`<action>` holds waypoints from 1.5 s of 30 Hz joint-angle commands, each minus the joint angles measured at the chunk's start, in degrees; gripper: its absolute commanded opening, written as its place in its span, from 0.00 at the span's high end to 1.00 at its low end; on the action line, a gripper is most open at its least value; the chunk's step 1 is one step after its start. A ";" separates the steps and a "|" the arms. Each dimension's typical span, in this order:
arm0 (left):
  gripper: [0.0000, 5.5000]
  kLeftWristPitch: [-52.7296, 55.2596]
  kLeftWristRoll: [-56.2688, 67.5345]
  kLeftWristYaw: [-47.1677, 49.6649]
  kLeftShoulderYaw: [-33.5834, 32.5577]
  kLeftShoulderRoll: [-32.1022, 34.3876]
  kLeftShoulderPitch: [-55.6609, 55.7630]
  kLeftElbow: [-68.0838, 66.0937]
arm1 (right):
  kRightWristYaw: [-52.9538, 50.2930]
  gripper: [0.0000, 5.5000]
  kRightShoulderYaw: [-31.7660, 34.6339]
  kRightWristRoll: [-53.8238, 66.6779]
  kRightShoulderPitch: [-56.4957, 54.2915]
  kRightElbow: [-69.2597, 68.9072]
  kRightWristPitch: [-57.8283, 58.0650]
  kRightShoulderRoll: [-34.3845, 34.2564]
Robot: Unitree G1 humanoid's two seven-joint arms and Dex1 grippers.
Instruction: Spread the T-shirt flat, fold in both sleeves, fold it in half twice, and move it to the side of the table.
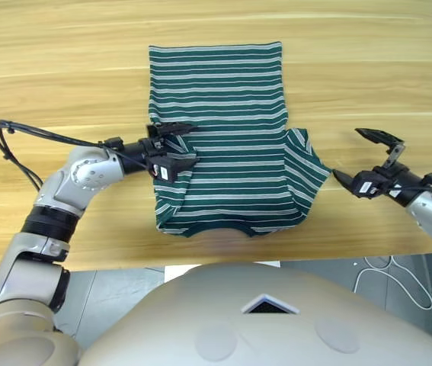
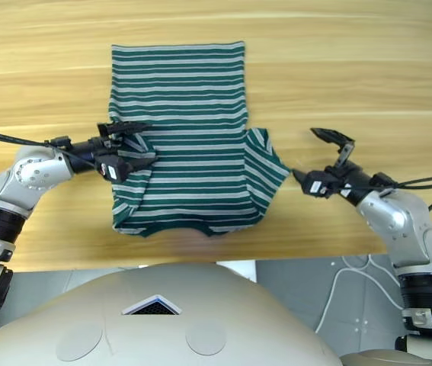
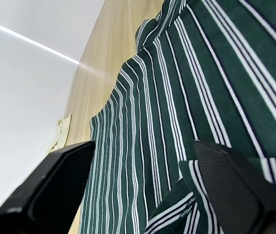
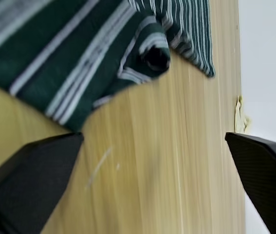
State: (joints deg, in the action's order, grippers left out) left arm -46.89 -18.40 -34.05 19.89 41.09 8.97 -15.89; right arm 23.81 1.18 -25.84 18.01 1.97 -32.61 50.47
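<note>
The green striped T-shirt (image 1: 223,99) lies spread flat near the middle of the wooden surface (image 1: 63,61), with its hem at the far side and its collar toward the robot, so the spreading step looks done. The left sleeve (image 1: 171,191) appears to be turned in over the body of the shirt, since that edge runs nearly straight, though the fold is partly under the arm and hard to make out for certain. The left hand (image 1: 180,145) hovers over that folded edge with its two fingers apart. The left wrist view shows striped cloth lying between the fingers, but they are not closed on it. The right sleeve (image 1: 308,162) sticks out to the side in a loose triangle, not yet folded in. The right hand (image 1: 358,158) sits just beside its tip over bare wood, fingers spread wide and gripping nothing. My reading is that the task is roughly a third done: the shirt is spread and one sleeve is in. What remains is the right sleeve, both half-folds and the move to the side of the surface. The right hand seems placed to take the sleeve tip next.
</note>
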 commanded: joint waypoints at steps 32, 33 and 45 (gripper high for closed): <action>0.30 -0.37 -1.37 1.77 -1.10 0.12 0.47 0.46 | 1.48 0.88 -6.13 0.80 1.31 2.81 -1.46 2.38; 0.30 -0.37 -1.37 1.78 -1.08 0.11 0.42 0.60 | 1.48 0.91 -6.15 0.83 1.35 2.79 -1.52 2.42; 0.30 -0.21 -0.81 1.93 -1.18 -0.13 0.10 1.61 | 0.66 0.99 -3.45 5.29 2.93 -2.29 -4.83 2.56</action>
State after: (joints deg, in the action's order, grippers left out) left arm -47.17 -19.86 -32.09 19.17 40.98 8.94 -14.85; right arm 24.33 -3.98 -23.19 20.20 1.77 -36.06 52.42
